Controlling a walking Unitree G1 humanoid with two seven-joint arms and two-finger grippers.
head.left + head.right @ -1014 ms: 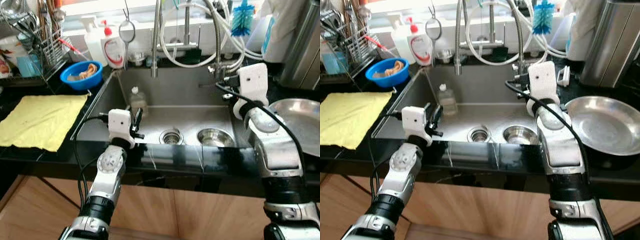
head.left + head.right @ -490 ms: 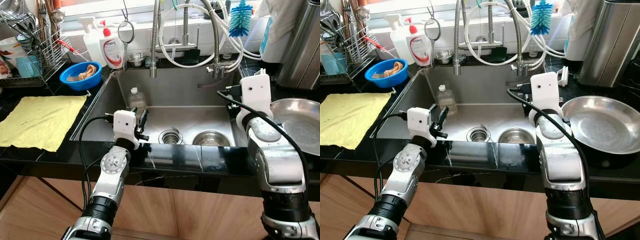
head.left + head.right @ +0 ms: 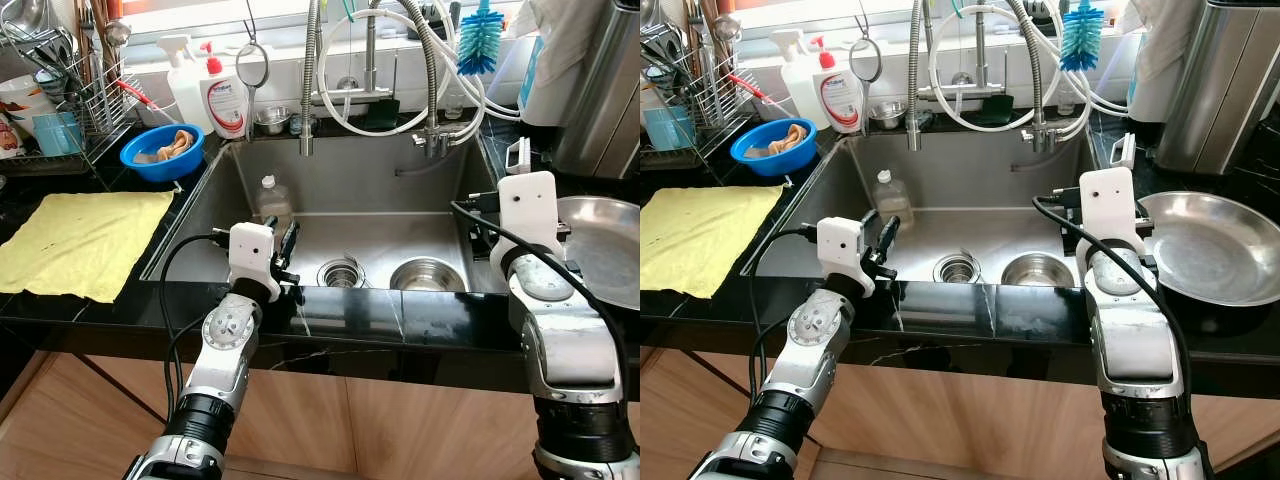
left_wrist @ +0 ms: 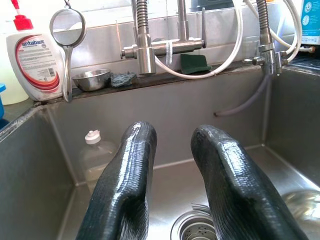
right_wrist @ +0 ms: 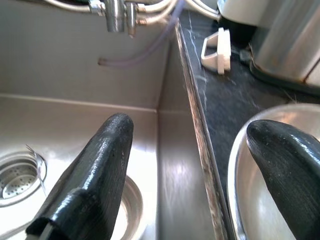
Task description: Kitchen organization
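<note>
Right gripper [image 5: 195, 165], fingers spread wide and holding nothing, straddles the sink's right rim, with the large shiny steel pan [image 3: 1210, 245] on the black counter at its 3 o'clock and the small round steel bowl [image 3: 1037, 270] on the sink floor at its 9 o'clock; I judge the right arm nearer to both. Left gripper [image 4: 172, 185], parted and empty, hangs over the sink's front left, the clear plastic bottle with a white cap [image 3: 273, 203] at its 12 o'clock. The red-capped white soap bottle [image 4: 35, 55] reads "antabax".
</note>
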